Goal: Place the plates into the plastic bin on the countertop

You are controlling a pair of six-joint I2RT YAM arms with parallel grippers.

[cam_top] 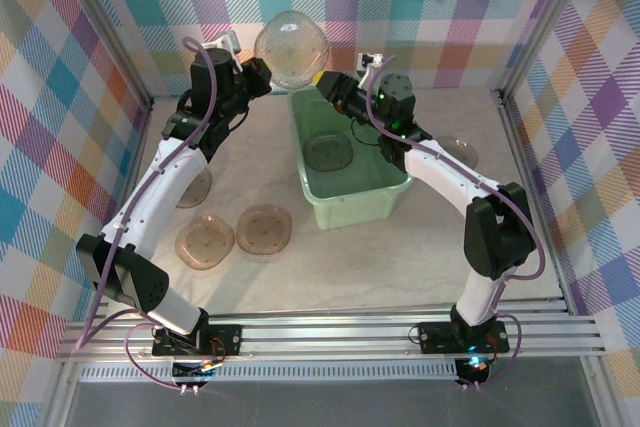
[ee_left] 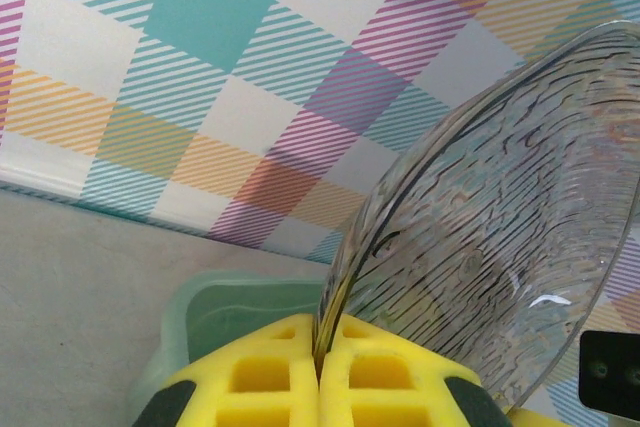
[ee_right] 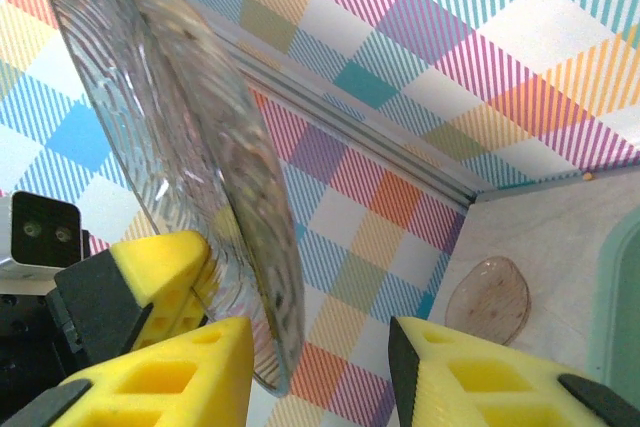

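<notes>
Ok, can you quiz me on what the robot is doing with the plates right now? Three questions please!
1. Which gripper is pinching the raised plate? A) left gripper B) right gripper
2. True or false: the plastic bin has nothing in it.
3. Fill in: the right gripper's jaws are ____ around the raised plate's edge.

Key:
1. A
2. False, a second plate lies in it.
3. open
</notes>
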